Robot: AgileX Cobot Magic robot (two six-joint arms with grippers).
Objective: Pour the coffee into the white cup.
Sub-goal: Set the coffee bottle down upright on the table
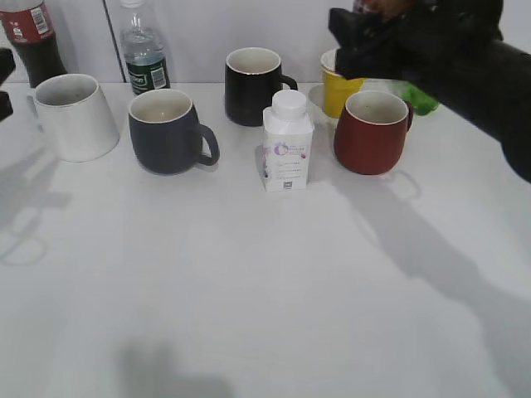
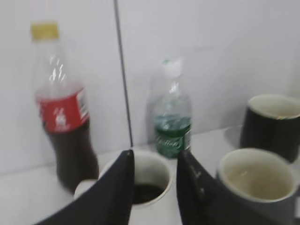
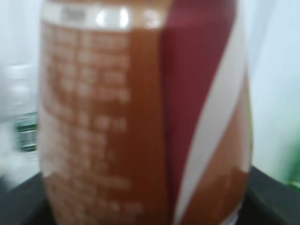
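Observation:
The white cup (image 1: pixel 75 116) stands at the back left of the table. In the left wrist view it (image 2: pixel 157 166) holds some dark liquid. My left gripper (image 2: pixel 154 187) is open, its two black fingers spread in front of the cup's rim; only its edge shows at the far left of the exterior view (image 1: pixel 4 79). My right gripper (image 1: pixel 357 41) is raised at the back right, above the yellow cup and the red mug. It is shut on a brown coffee can with a red and white stripe (image 3: pixel 140 117), which fills the blurred right wrist view.
A dark grey mug (image 1: pixel 166 131), a black mug (image 1: pixel 253 85), a small white carton (image 1: pixel 287 141), a red mug (image 1: pixel 372 131) and a yellow cup (image 1: pixel 338 87) stand in the back half. A cola bottle (image 1: pixel 31 37) and a green-labelled bottle (image 1: pixel 143 54) stand by the wall.

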